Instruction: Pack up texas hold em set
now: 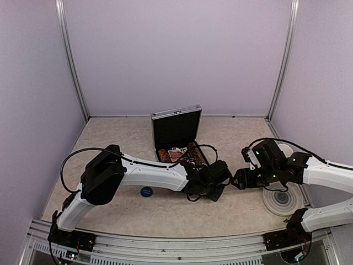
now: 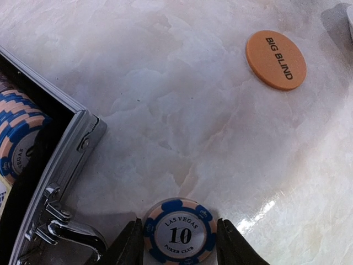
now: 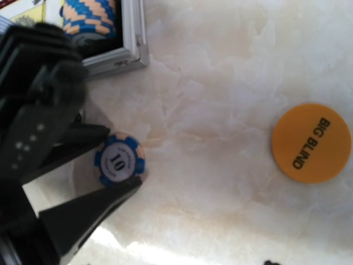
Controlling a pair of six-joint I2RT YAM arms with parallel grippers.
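Note:
The silver case (image 1: 175, 128) stands open at the back middle, with chips and cards in its black tray. My left gripper (image 1: 214, 187) reaches right of the case's front corner (image 2: 71, 143). It is part open around a blue and peach "10" chip (image 2: 179, 232) that faces up on the table, one finger on each side of its rim. The right wrist view shows the same chip (image 3: 118, 160) between those black fingers. An orange BIG BLIND button (image 2: 276, 59) lies flat further out. My right gripper (image 1: 238, 180) hovers open and holds nothing, close to the left one.
A stack of blue and peach chips (image 2: 19, 132) lies in the case's near compartment. On the table in front of the left arm is a small blue round button (image 1: 146, 191). A round grey ringed coaster (image 1: 281, 200) lies at the right by the right arm.

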